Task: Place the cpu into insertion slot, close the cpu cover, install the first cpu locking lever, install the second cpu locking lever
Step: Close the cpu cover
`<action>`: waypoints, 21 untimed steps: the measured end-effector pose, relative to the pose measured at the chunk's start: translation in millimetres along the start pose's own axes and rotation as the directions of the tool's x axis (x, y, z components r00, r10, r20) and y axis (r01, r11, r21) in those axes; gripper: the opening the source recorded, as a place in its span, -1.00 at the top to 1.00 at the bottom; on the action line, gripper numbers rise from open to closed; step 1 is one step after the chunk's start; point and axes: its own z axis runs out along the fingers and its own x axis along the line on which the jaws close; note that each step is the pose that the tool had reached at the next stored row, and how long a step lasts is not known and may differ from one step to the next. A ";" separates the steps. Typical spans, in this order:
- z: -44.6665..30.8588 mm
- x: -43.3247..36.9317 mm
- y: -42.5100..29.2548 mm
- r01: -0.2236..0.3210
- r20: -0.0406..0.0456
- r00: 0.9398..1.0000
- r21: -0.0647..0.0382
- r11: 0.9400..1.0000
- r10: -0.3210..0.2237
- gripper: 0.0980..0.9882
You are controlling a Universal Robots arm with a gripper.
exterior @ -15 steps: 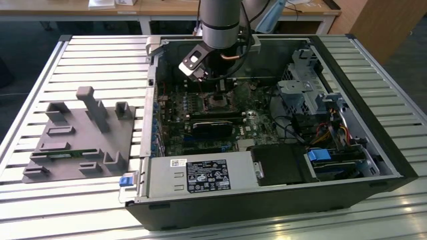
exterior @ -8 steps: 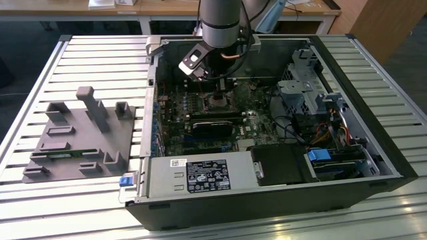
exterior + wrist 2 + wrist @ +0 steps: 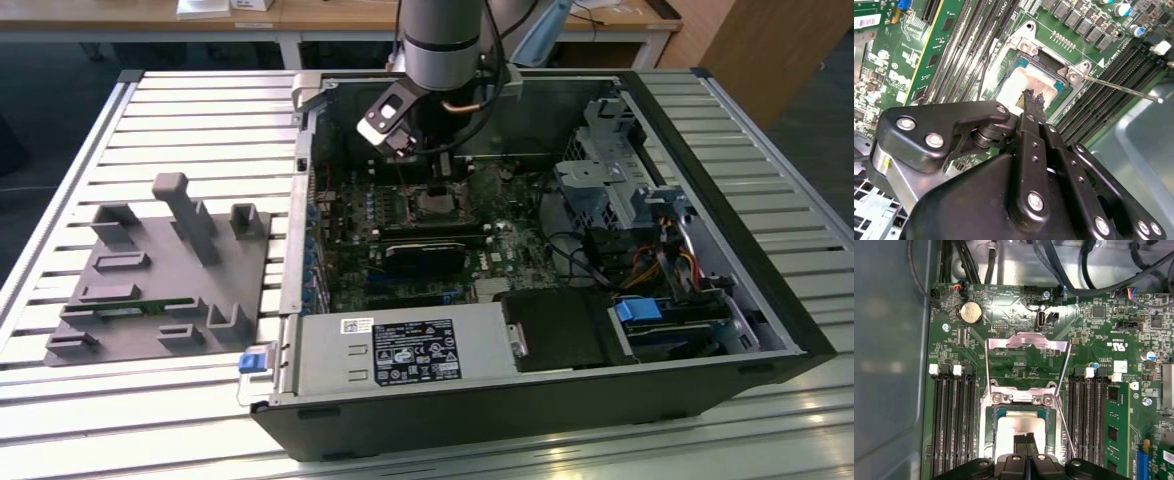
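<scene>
The cpu [image 3: 1019, 86] lies flat in the insertion slot [image 3: 1050, 62], its dull silver top facing up; it also appears in the first wrist view [image 3: 1018, 424]. My gripper [image 3: 1032, 96] hovers just over the chip's edge with its black fingers shut together and nothing between them. The cpu cover [image 3: 1026, 341], a thin metal frame with a cut-out centre, is swung open and stands away from the socket. A thin locking lever [image 3: 1124, 89] sticks out sideways, unlatched. In the exterior view my gripper [image 3: 434, 180] is inside the open computer case above the socket [image 3: 438, 206].
Long black memory slots [image 3: 951, 425] flank the socket on both sides. A coin battery [image 3: 970, 313] and cables [image 3: 1084, 270] lie beyond the cover. A grey pegged fixture [image 3: 154, 270] sits on the exterior view's left, and a power supply [image 3: 400, 350] and drive cage [image 3: 607, 185] stand in the case.
</scene>
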 end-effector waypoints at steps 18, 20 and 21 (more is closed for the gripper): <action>-16.2 -0.2 0.1 0.000 0.000 1.000 0.000 1.000 0.000 0.98; -17.4 -0.3 0.1 0.000 0.000 1.000 0.000 1.000 0.000 0.98; -17.9 -0.3 0.2 0.000 0.000 1.000 0.000 1.000 0.000 0.98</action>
